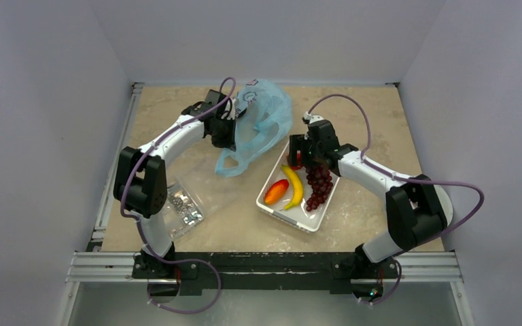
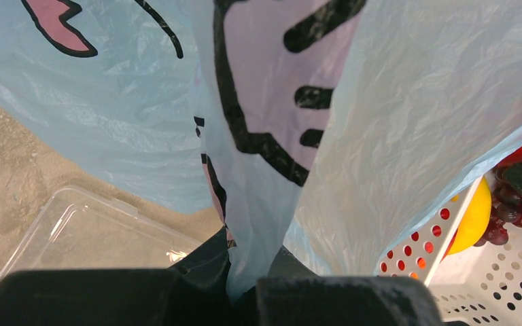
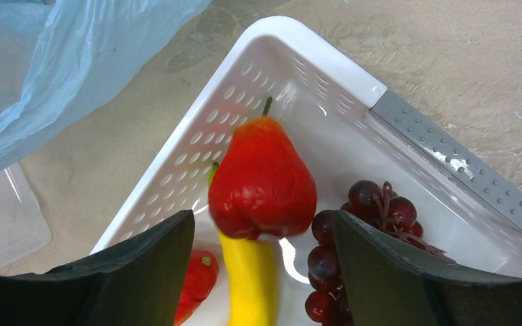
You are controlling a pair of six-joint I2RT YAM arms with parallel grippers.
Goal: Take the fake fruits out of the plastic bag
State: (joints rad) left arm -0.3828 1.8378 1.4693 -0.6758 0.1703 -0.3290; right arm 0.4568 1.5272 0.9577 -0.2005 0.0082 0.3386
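In the basket (image 3: 326,61): four fruits (image 3: 262,180), one a banana (image 3: 248,285).

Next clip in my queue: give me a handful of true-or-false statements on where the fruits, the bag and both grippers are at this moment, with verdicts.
1. The left gripper is pinching the plastic bag. True.
2. The banana lies on the bare table. False: it lies in the white basket.
3. The right gripper is open, with one finger on each side of the red fruit. True.
4. The grape bunch is inside the bag. False: it lies in the basket beside the banana.
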